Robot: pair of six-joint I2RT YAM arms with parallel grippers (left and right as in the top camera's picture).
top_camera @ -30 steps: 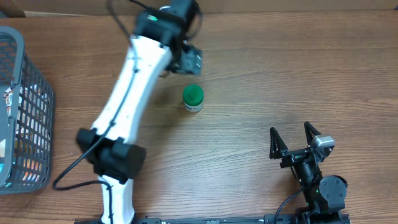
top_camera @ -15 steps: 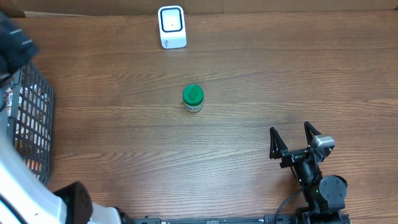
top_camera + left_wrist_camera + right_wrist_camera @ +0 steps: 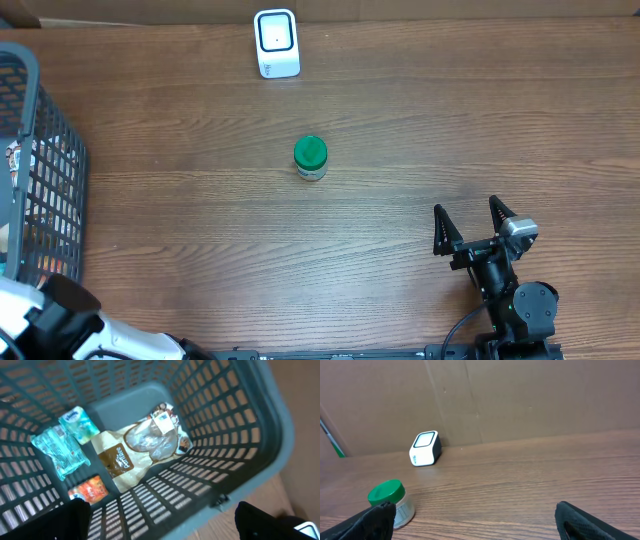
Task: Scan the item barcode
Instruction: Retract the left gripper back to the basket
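**While the left fingers hang wide over the basket, the pouch looks the best pick**

Since the left gripper (image 3: 161, 507) hovers above the grey mesh basket (image 3: 250, 435) with its fingers spread fully and nothing between them, the step in hand is probably picking an item to scan. The best target seems to be the brown-and-cream pouch (image 3: 135, 450), which lies flat on the basket floor. Come straight down, pinch across its narrower width, and keep clear of the mesh walls. It looks soft and crinkly, with a clear window and a small white label at one end. Whether that label carries the barcode is too small to tell. Teal tissue packs (image 3: 60, 450) and an orange packet (image 3: 89, 491) lie beside it. The right gripper (image 3: 466, 222) is wide open and empty, well apart from the white scanner (image 3: 277, 43) on the tabletop (image 3: 450, 120).
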